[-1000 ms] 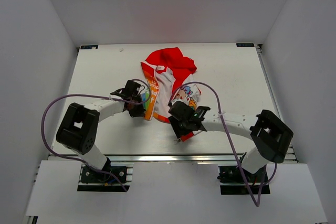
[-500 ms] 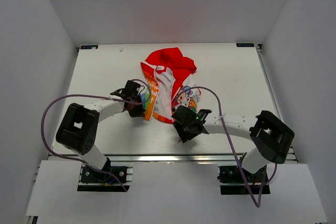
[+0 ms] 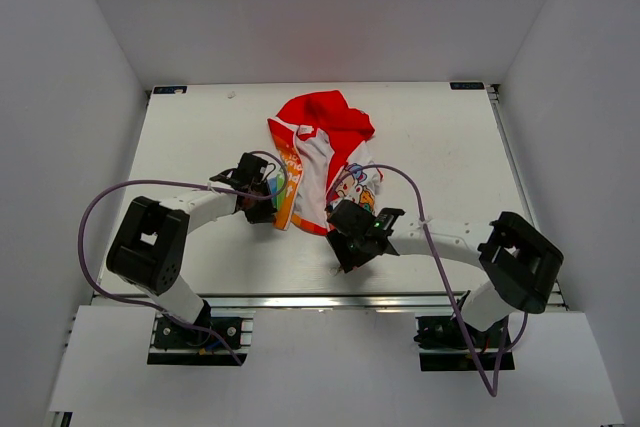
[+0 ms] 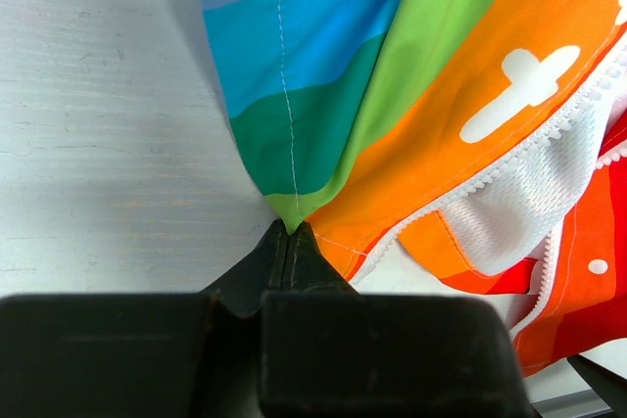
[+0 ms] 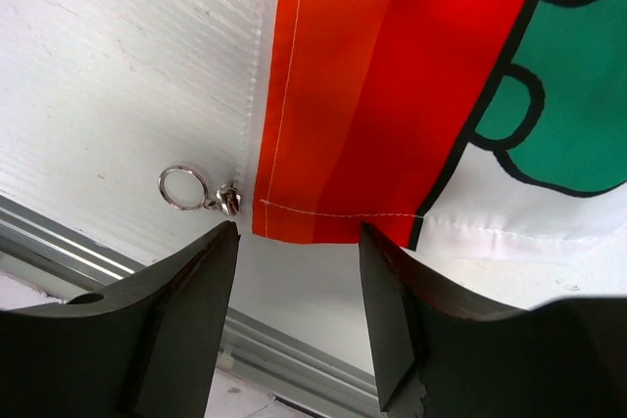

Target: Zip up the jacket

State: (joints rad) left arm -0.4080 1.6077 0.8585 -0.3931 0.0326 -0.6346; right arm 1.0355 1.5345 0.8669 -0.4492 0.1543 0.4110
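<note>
The jacket (image 3: 322, 152) lies unzipped mid-table, red hood at the back, rainbow half on the left, white cartoon half on the right. My left gripper (image 3: 272, 207) is shut on the bottom hem corner of the rainbow half; in the left wrist view (image 4: 286, 230) green fabric is pinched between the tips. My right gripper (image 3: 345, 247) is open and empty over the bottom hem of the other half; in the right wrist view (image 5: 299, 242) the red hem corner (image 5: 323, 212) lies just ahead of the fingers. The zipper slider with its metal ring pull (image 5: 196, 191) lies on the table beside that corner.
The white table (image 3: 200, 137) is walled in by white panels. Its front aluminium rail (image 5: 294, 359) runs just below my right gripper. Purple cables loop over both arms.
My right gripper has shifted slightly toward the front edge and lower over the hem. The left arm and the jacket have not moved.
</note>
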